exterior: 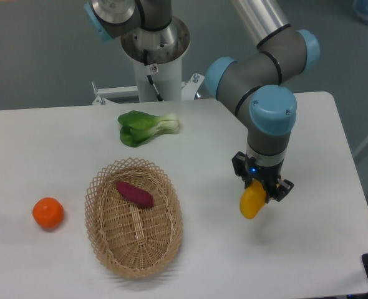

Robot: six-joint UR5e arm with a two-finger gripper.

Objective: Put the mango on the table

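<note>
while the mango is clamped in the gripper (fruit hanging downward), it is held over the table right of the basket.

the arm is built of smooth grey cylindrical segments with pale blue round caps on the joints, and one polished silver tube runs up out of view. its white pedestal carries a silver flange and a thin black cable down its front. the black gripper shows a small blue light, with short dark fingers.
</note>
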